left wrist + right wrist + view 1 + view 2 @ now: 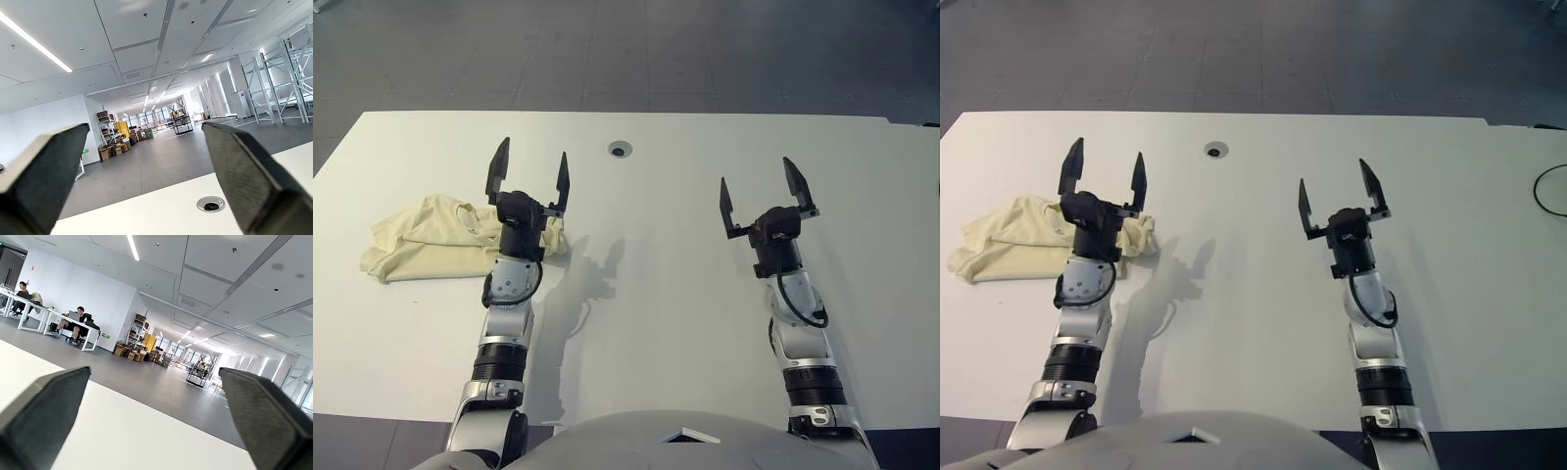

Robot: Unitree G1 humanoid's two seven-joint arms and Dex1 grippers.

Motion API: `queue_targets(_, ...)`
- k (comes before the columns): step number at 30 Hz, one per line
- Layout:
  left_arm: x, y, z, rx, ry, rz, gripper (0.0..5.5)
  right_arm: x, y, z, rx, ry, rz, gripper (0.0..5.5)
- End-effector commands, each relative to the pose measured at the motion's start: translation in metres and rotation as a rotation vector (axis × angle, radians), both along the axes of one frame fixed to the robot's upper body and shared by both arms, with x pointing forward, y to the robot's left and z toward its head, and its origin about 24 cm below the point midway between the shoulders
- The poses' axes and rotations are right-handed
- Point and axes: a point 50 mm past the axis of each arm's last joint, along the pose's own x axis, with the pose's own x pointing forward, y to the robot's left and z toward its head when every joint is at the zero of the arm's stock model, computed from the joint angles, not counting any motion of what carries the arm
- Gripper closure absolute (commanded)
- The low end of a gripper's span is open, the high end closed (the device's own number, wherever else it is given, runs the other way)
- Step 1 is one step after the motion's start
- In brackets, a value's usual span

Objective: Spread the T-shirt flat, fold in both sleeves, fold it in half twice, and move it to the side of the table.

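T-shirt (421,240) bunched; left tool (534,150) beside it, right tool (755,171) well apart, both spread. Flattening first, grab a hem.

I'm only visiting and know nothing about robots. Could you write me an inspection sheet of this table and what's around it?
Surface: white table with a small round hole near its far edge.
Job's things: cream T-shirt, crumpled on the robot's left side, not yet spread flat.
Clutter: nothing seen.
Grippers: left gripper beside the T-shirt, jaws open, empty; right gripper over bare table, jaws open, empty.
Cables: black cable looping on the table's right side.
Surroundings: grey floor; open hall with metal racks.
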Motion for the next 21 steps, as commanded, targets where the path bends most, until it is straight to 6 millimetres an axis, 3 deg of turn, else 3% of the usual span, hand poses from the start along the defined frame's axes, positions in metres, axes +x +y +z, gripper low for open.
queue_targets(1,-0.0017,0.0014,-0.0013,0.004,0.014,0.003,1.56,-0.0014,-0.0001,0.0013,0.004,-0.005,0.008,0.98)
queue_targets(6,-0.0016,0.0017,-0.0014,0.005,0.016,0.006,0.74,-0.0008,0.0000,0.0014,0.006,-0.005,0.009,0.19)
queue_targets(10,-0.0021,0.0017,-0.0015,0.006,0.018,0.006,0.13,-0.0006,0.0003,0.0010,0.007,-0.001,0.012,0.10)
queue_targets(21,-0.0039,0.0018,-0.0011,0.007,0.020,0.006,0.13,-0.0023,0.0009,0.0002,0.004,0.011,0.017,0.10)
